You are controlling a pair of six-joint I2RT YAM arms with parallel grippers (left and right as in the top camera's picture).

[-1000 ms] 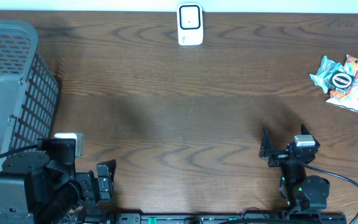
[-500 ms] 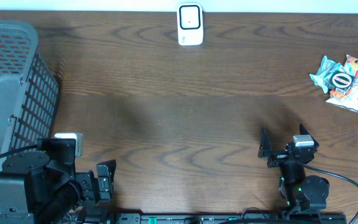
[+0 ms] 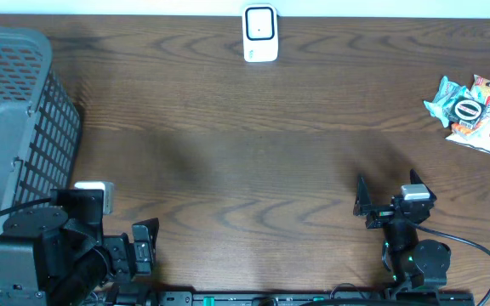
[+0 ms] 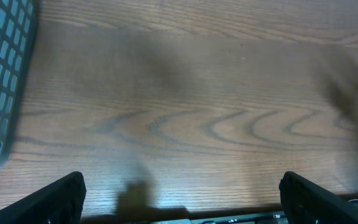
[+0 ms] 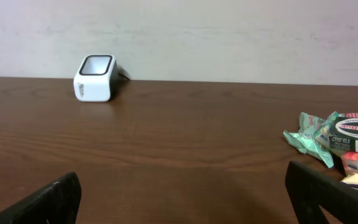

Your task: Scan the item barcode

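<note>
Grey mesh basket [image 3: 15,119] stood at the wooden table's [image 3: 253,153] left edge, with the left gripper [image 4: 182,196] just beside it, jaws spread and empty. A white scanner [image 3: 260,34] sat mid-table at the far edge. The right gripper [image 3: 388,197] gaped empty too, and the snack packets [image 3: 473,109] lay far right, well apart from it.

White scanner [image 3: 260,34] at the far edge of the surface [image 3: 245,153], snack packets [image 3: 473,113] far right, basket [image 3: 15,127] left; left end effector [image 3: 143,245], right end effector [image 3: 387,194] spread wide.

Mock shop checkout: barcode scanner [image 3: 260,34], snack packets [image 3: 471,110], grey basket [image 3: 7,140], wooden table [image 3: 253,153].
</note>
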